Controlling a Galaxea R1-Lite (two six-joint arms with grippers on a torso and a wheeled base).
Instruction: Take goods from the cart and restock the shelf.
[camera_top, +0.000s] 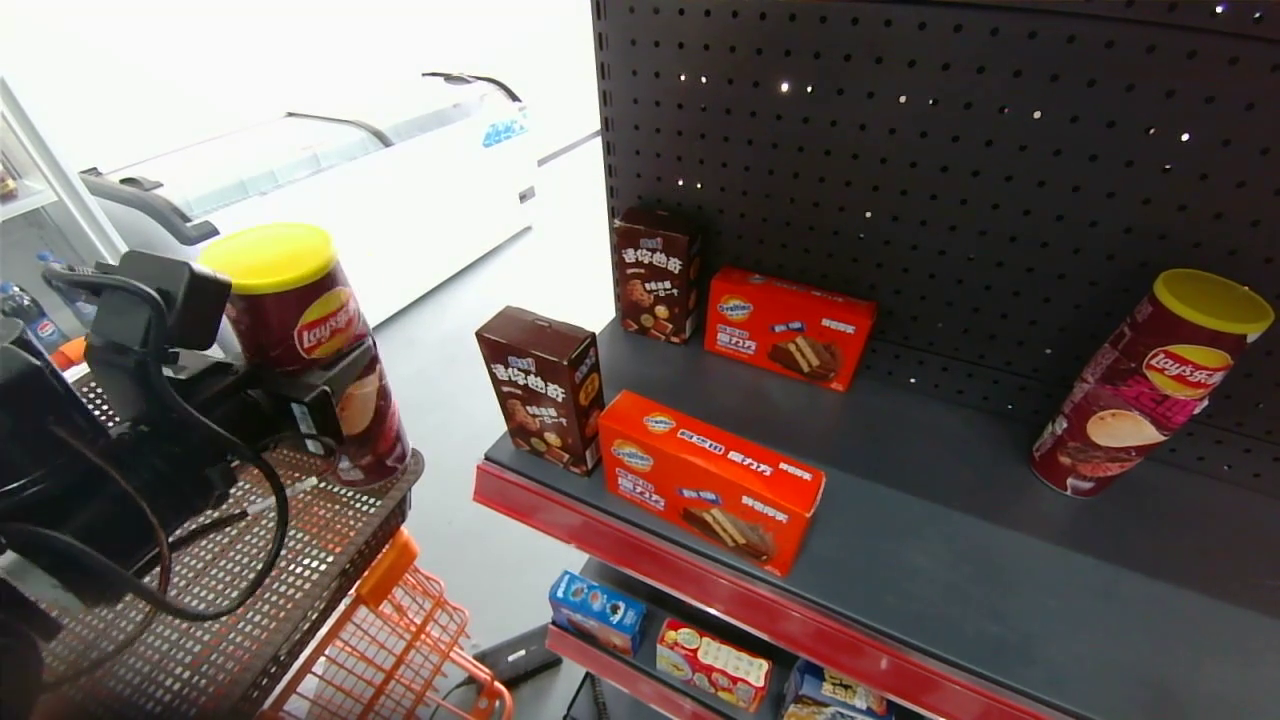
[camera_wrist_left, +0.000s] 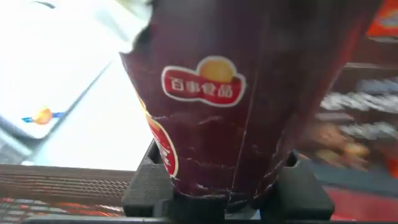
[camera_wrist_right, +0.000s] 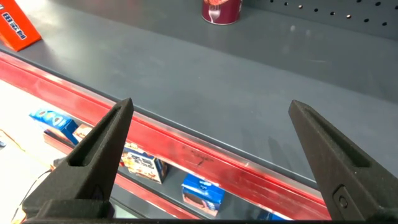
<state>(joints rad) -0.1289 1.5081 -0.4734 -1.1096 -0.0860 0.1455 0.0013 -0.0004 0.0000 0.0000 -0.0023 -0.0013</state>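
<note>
A dark red chips can (camera_top: 310, 340) with a yellow lid is held slightly tilted over the corner of the cart's dark mesh top (camera_top: 240, 600). My left gripper (camera_top: 305, 400) is shut on its lower half. The left wrist view has the can (camera_wrist_left: 236, 99) up close, with black fingers (camera_wrist_left: 146, 193) clamped on both sides near its base. My right gripper (camera_wrist_right: 217, 168) is open, hovering over the red front edge of the grey shelf (camera_wrist_right: 249, 81) with nothing between its fingers. A second chips can (camera_top: 1150, 385) stands near the pegboard at the shelf's right.
On the shelf's left stand two brown boxes (camera_top: 545, 385) and two orange boxes (camera_top: 710, 480). Bare shelf lies between the orange boxes and the second can. Lower shelves hold small packs (camera_top: 600, 610). The orange cart basket (camera_top: 400, 640) sits below the mesh. A white freezer (camera_top: 380, 180) stands behind.
</note>
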